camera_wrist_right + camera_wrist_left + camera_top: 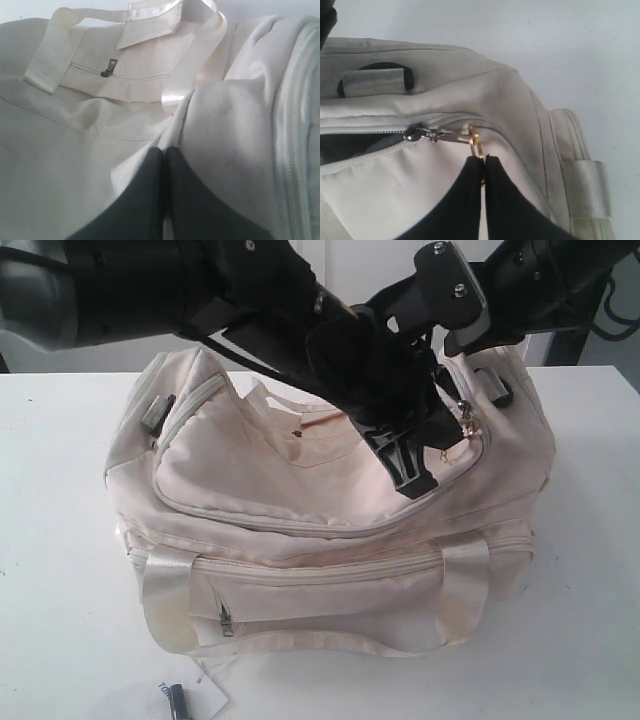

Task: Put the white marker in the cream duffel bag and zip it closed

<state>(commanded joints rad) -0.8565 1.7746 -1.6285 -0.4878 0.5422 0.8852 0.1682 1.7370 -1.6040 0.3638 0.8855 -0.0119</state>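
The cream duffel bag (330, 530) sits on the white table with its curved zip flap on top. My left gripper (484, 159) is shut on the gold ring (475, 141) of the zip pull, whose slider (417, 133) has a dark open gap beside it. From outside, the left gripper (455, 432) is at the bag's right end. My right gripper (165, 150) is shut on a fold of the bag's cream fabric (220, 130); in the exterior view the right gripper (418, 483) is at the bag's back right corner. The white marker is not visible.
A white paper tag (200, 695) with a small dark piece on it lies at the table's front edge. Shiny strap handles (170, 595) hang down the bag's front around a small zip pocket (300, 600). Both arms cross above the bag.
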